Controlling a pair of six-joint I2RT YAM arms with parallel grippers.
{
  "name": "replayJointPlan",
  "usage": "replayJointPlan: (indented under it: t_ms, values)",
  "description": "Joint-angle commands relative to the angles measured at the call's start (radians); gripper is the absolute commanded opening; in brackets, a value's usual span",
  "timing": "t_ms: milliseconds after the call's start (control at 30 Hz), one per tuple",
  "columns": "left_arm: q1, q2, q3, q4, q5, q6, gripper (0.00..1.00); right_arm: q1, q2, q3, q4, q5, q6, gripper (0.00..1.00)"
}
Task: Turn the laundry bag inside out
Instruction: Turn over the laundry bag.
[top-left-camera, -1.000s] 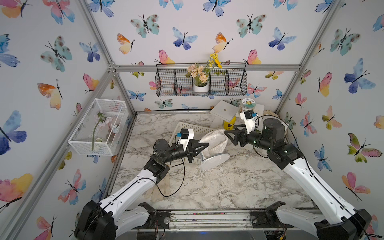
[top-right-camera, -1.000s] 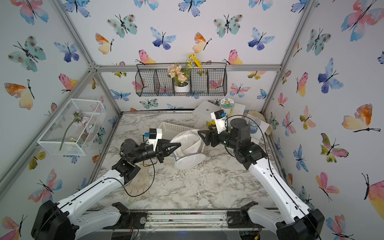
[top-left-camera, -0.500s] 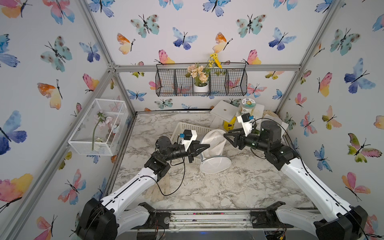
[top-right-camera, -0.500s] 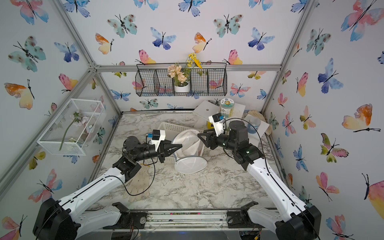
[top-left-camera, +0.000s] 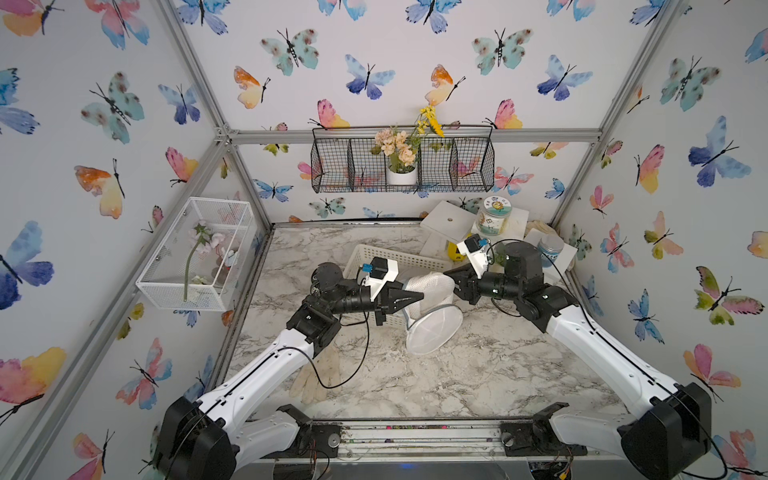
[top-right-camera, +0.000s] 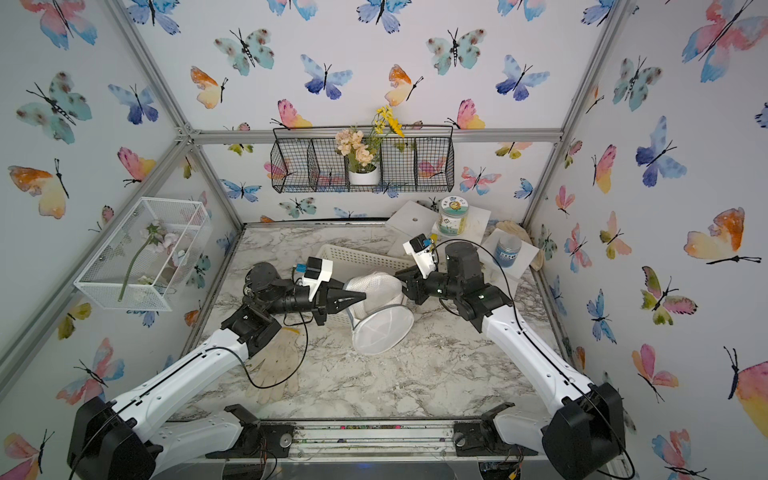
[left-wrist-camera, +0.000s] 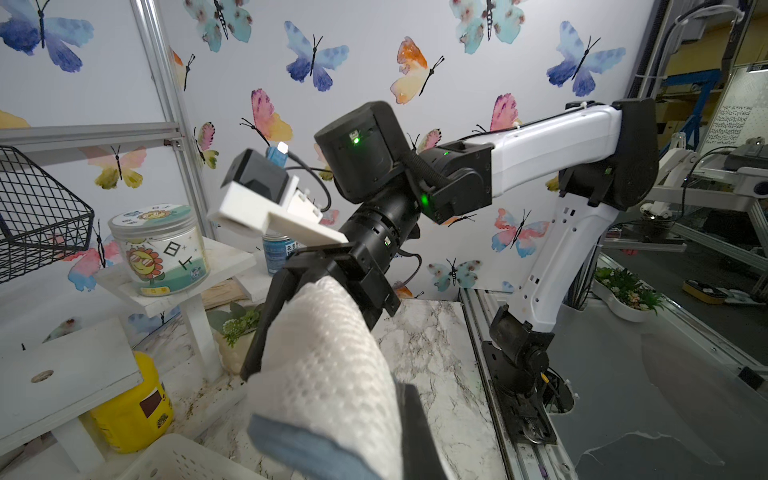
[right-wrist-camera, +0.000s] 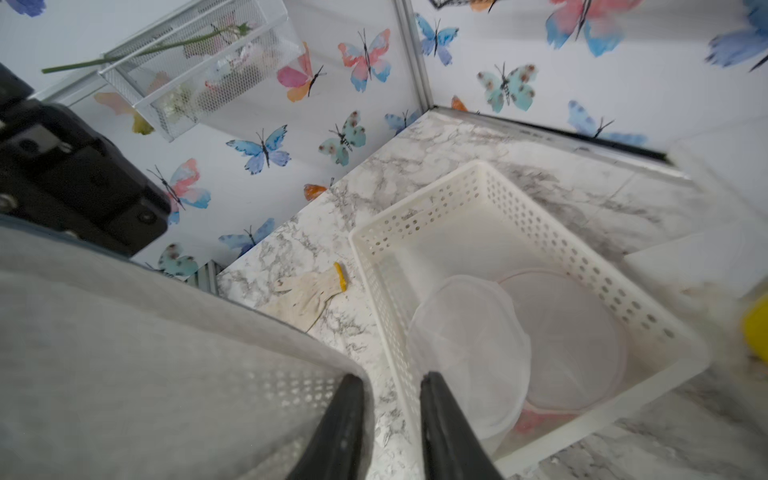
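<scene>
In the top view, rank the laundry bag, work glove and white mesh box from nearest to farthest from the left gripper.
1. Laundry bag, at the left gripper tips.
2. Work glove, on the table nearer the front.
3. White mesh box, mounted far left.

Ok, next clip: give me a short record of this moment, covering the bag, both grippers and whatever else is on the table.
laundry bag: white mesh, held up between the two arms, with its hooped, mesh-covered end toward the table's front
left gripper: shut on the bag's side
right gripper: jaws partly apart at the bag's other end; grip unclear
basket: white, perforated, on the table behind the bag
glove: lying flat under the left arm
inside out: cannot tell
</scene>
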Motion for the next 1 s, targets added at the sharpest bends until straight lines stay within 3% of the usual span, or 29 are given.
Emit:
replayJointPlan:
  t_ms: [0, 67, 133, 267, 367, 467, 567, 700, 967]
  values:
    - [0.001, -0.012, -0.009, 0.207, -0.046, -0.092, 0.0, -0.008, -0.006, -0.044, -0.012, -0.105, -0.025, 0.44]
    - [0.001, -0.014, -0.027, 0.212, -0.102, -0.105, 0.0, -0.01, -0.061, -0.04, 0.002, 0.02, -0.019, 0.6]
    - [0.001, -0.016, -0.035, 0.163, -0.134, -0.091, 0.0, -0.014, -0.123, -0.033, 0.008, 0.188, -0.019, 0.69]
    - [0.006, -0.024, -0.058, 0.108, -0.149, -0.073, 0.0, -0.016, -0.226, -0.048, -0.022, 0.505, -0.109, 0.75]
    - [0.015, -0.024, -0.073, 0.103, -0.145, -0.073, 0.0, -0.016, -0.272, -0.081, -0.089, 0.569, -0.256, 0.77]
    - [0.02, -0.019, -0.081, 0.106, -0.134, -0.076, 0.0, -0.016, -0.301, -0.103, -0.159, 0.537, -0.375, 0.76]
    - [0.02, -0.01, -0.072, 0.085, -0.084, -0.062, 0.0, -0.016, -0.321, -0.085, -0.155, 0.376, -0.477, 0.7]
    - [0.02, -0.006, -0.05, 0.001, -0.03, 0.015, 0.0, -0.016, -0.314, -0.048, -0.056, 0.165, -0.508, 0.65]
    - [0.02, 0.017, 0.011, -0.143, 0.037, 0.133, 0.0, -0.015, -0.199, 0.02, -0.064, -0.119, -0.582, 0.58]
